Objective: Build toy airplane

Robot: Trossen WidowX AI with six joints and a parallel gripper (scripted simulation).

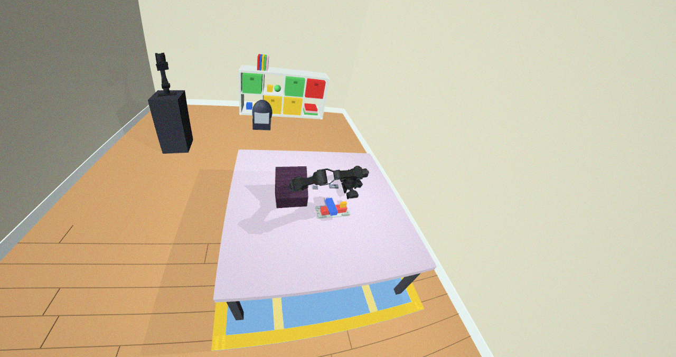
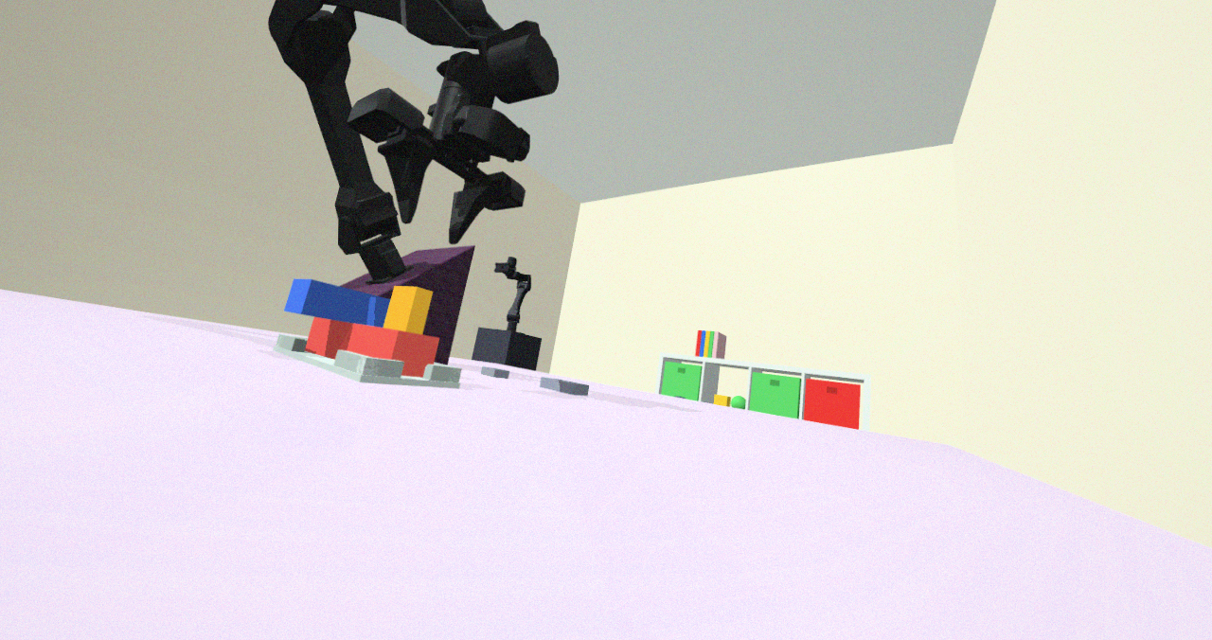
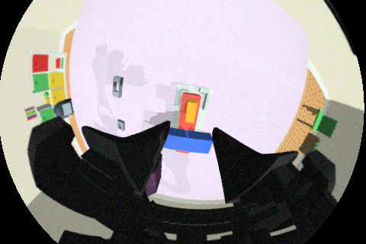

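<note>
The red fuselage (image 1: 326, 209) (image 2: 372, 342) (image 3: 184, 107) lies in the pale green jig cradle (image 1: 322, 216) (image 2: 372, 369) (image 3: 206, 101). The blue wing (image 1: 330, 205) (image 2: 334, 301) (image 3: 188, 142) sits across the top of the fuselage. The yellow tail fin (image 1: 343, 204) (image 2: 408, 308) (image 3: 191, 111) stands on the fuselage near its tail end. My gripper (image 1: 351, 194) (image 2: 434, 221) (image 3: 191, 127) is open and empty. It hangs well above the airplane, clear of all the parts.
A dark purple box (image 1: 290, 186) (image 2: 440, 289) carries the arm's base behind the jig. Two small grey blocks (image 2: 563, 385) (image 2: 494, 372) (image 3: 117, 85) (image 3: 120, 124) lie on the lilac table (image 1: 307, 255) beyond the jig. A toy shelf (image 1: 282, 92) stands at the far wall.
</note>
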